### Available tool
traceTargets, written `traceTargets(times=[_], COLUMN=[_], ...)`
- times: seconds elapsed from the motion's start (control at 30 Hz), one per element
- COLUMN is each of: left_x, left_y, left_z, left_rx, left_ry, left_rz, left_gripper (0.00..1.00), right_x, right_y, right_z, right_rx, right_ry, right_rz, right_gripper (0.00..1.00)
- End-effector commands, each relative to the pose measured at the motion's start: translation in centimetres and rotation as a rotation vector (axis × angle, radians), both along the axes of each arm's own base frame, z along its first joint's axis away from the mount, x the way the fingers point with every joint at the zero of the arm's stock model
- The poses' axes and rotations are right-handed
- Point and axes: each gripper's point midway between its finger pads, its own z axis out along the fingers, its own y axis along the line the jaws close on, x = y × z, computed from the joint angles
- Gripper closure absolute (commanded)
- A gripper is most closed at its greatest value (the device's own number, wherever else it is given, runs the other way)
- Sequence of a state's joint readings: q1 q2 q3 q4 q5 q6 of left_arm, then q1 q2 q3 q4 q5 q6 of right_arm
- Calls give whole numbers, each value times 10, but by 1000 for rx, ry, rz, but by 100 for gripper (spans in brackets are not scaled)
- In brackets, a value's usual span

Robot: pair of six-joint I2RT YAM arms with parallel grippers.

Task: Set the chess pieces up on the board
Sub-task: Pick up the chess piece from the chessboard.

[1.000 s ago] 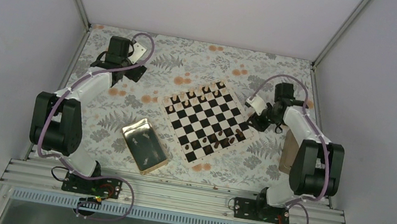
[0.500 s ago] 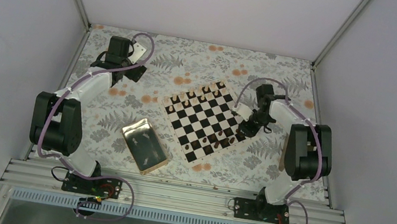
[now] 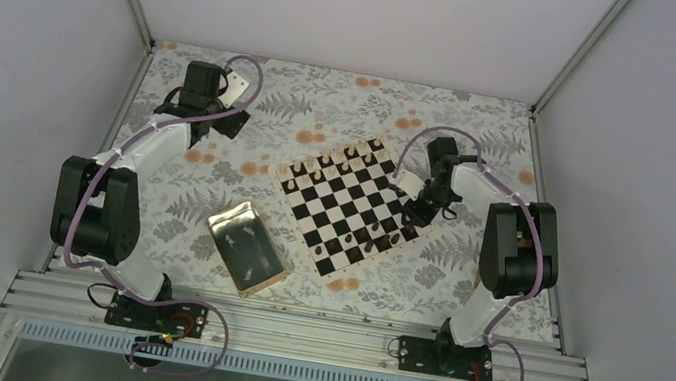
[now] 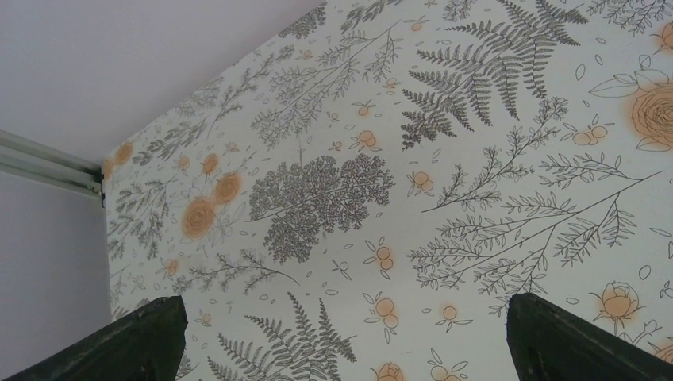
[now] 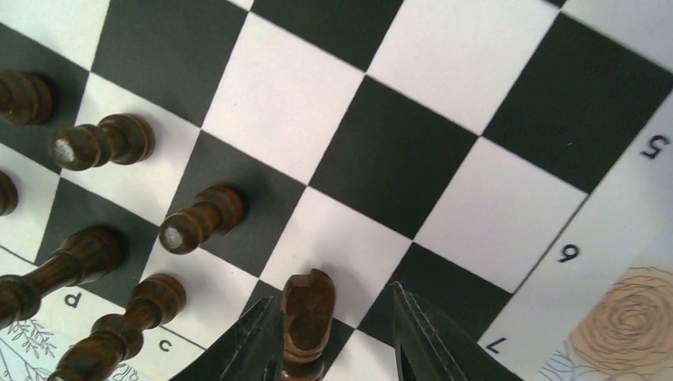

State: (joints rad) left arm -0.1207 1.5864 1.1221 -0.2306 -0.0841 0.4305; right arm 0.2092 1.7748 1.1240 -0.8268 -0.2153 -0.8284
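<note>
The board (image 3: 352,204) lies turned diagonally mid-table, with light chess pieces (image 3: 333,165) along its far-left side and dark ones (image 3: 372,237) along its near-right side. My right gripper (image 3: 412,209) hangs low over the board's right corner. In the right wrist view the gripper (image 5: 332,295) is open around a dark knight (image 5: 308,314). The knight stands on the board (image 5: 397,151) against the left finger, with a clear gap to the right finger. Dark pawns (image 5: 198,222) stand to its left. My left gripper (image 3: 223,121) is open and empty at the far left, over bare cloth in its own wrist view (image 4: 341,317).
A shiny gold tray (image 3: 246,248) lies near the front, left of the board. The floral tablecloth (image 4: 333,190) covers the table. White walls with metal rails close in the back and both sides.
My right arm has lowered its gripper over the board's right corner. The left arm has not moved.
</note>
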Motion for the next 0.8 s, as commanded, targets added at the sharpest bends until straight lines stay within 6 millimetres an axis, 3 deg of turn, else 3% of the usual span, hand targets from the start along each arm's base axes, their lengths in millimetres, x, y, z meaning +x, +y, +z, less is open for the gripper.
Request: traceTargets(times=[0.0, 0.53, 0.77], left_x=[5, 6, 6], left_y=[-1, -2, -2], left_z=[8, 2, -1], left_rx=[4, 11, 12], left_ry=[-30, -25, -21], left_rz=[-2, -8, -12], left_gripper=[0, 0, 0], right_x=[12, 0, -4], right_y=[3, 5, 2], right_z=[2, -5, -13], right_rx=[-18, -38, -71], right_ry=[-22, 51, 71], right_rz=[-8, 1, -16], right_gripper=[62, 61, 69])
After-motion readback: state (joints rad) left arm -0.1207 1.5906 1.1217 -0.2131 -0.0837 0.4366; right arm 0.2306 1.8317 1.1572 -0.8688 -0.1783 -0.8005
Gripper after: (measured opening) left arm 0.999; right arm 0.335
